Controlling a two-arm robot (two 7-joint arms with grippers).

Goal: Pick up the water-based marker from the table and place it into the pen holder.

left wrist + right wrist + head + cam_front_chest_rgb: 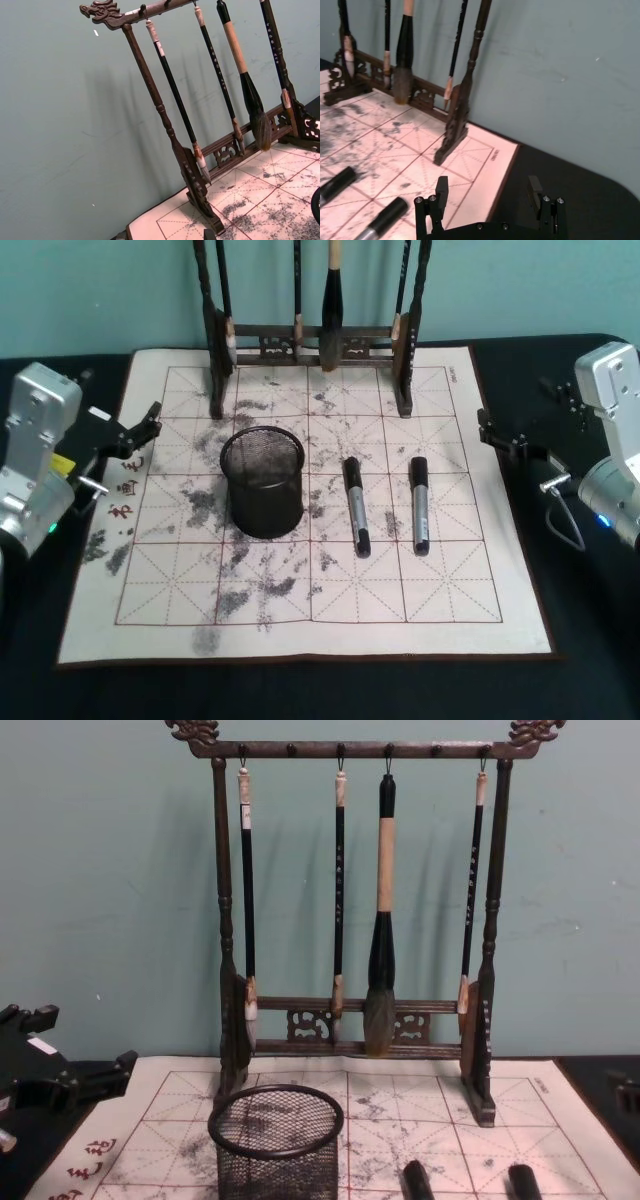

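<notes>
The ink-stained grid mat (480, 630) is covering the black table (590, 640), the wooden brush rack (310, 340) standing on its far edge and the pen holder (263, 485) sitting upright left of centre. The left gripper (146, 432) and right gripper (500, 437) are hovering at the mat's left and right edges, claws apart and empty. One water-based marker (356, 506) is lying flat right of the holder, a second marker (420, 506) lying parallel farther right.

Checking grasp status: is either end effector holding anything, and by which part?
Nothing held: the left end effector and right end effector are open; both markers lie on the mat.
</notes>
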